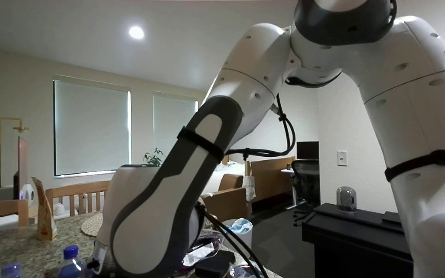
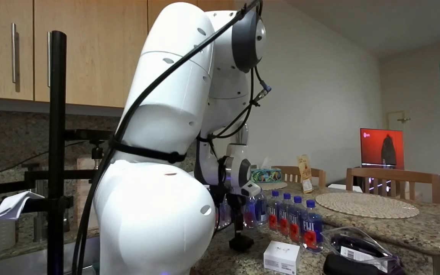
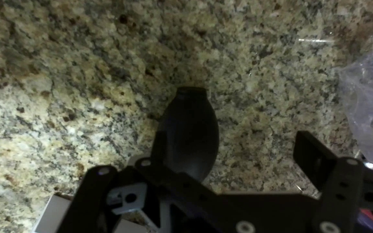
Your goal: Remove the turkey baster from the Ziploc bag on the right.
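Observation:
A black bulb-shaped object with a short neck (image 3: 195, 129) lies over the granite in the wrist view. It looks like a baster bulb, but no tube shows and I see no bag around it. My gripper (image 3: 231, 139) is open. The bulb shows near the left finger, which overlaps its left side; I cannot tell whether they touch. In an exterior view my gripper (image 2: 238, 223) points down above a dark shape (image 2: 241, 243) on the counter. A clear plastic bag (image 2: 372, 244) holding dark things and a white label lies at the right there.
A white box (image 2: 281, 258) stands by the gripper; its corner shows in the wrist view (image 3: 52, 213). Several blue-capped water bottles (image 2: 295, 219) stand in a row behind it. A black case (image 2: 350, 265) lies by the bag. Clear plastic (image 3: 367, 97) shows at the wrist view's right edge.

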